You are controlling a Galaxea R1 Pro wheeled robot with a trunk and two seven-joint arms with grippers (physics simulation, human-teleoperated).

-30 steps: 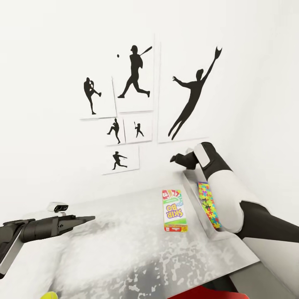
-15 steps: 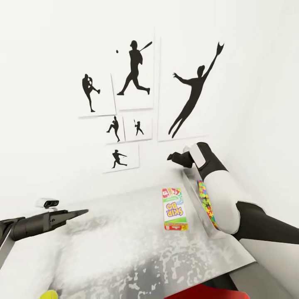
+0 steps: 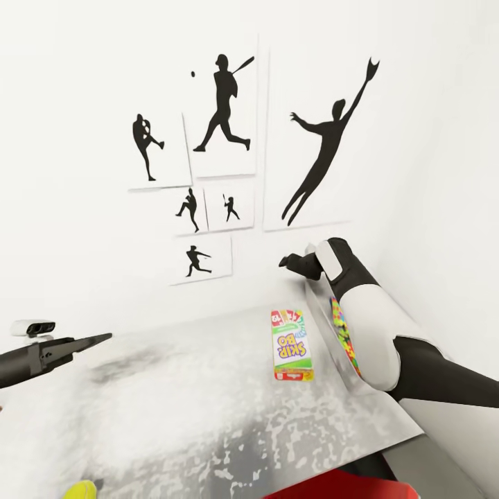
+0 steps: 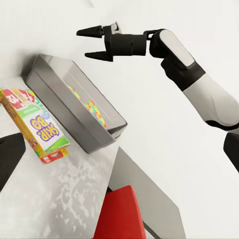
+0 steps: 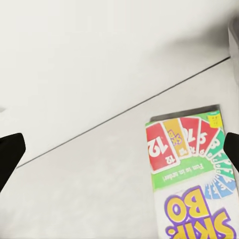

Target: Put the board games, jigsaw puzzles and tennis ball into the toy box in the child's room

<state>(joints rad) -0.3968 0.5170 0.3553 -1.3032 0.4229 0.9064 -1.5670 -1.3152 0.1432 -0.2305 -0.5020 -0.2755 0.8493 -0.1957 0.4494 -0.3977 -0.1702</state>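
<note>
At the near edge of the table (image 3: 173, 416), low in the head view, a bit of the yellow-green tennis ball (image 3: 80, 491) peeks up. It looks light and bouncy, and it will likely roll if bumped, so the jaws should close round its middle.

A little farther in, the left gripper (image 3: 93, 339) hangs over the table's left side. Its jaws are wide open, with nothing between them and nothing touching them.

Near the middle of the table lies a board game (image 3: 291, 344), a flat green and white box with a red band and bright cards printed on it. It lies flat, just beside the toy box (image 4: 59, 89). I think it is light and stiff, with a smooth cover that may slip. Because it lies so flat, the best place to grab looks like across its two long edges, or it could be slid to the table's edge first.

Inside the toy box, colourful puzzle pieces (image 4: 94, 109) show against the wall of the bin. The box is a shallow grey bin, and it looks stiff enough to stay put.

Farthest away, the right gripper (image 4: 95, 44) hangs in the air above the far end of the toy box. Its jaws are wide open and hold nothing.
</note>
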